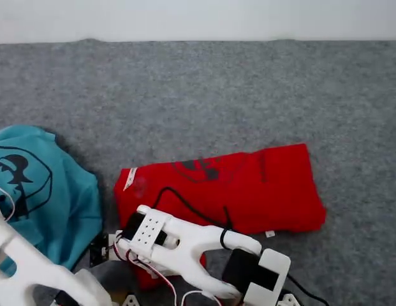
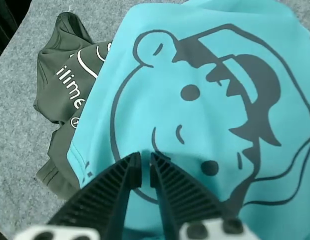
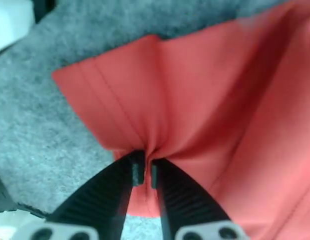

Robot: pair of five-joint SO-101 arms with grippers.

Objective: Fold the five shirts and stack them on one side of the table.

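The right gripper (image 3: 144, 172) is pinching a fold at the edge of the red cotton shirt (image 1: 249, 185), fingers clamped on the fabric so it's puckering between them. That shirt is lying folded near the front middle of the grey felt tabletop (image 1: 217, 89). The left gripper (image 2: 143, 161) is hovering over the teal shirt with the cartoon bear print (image 2: 204, 90), fingers pretty much closed on nothing. The teal one is sitting on the left side, overlapping a dark green shirt with white lettering (image 2: 60, 95).

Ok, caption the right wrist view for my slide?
Right gripper shut on a pinched ridge of the red shirt near its edge, above the grey table cover.
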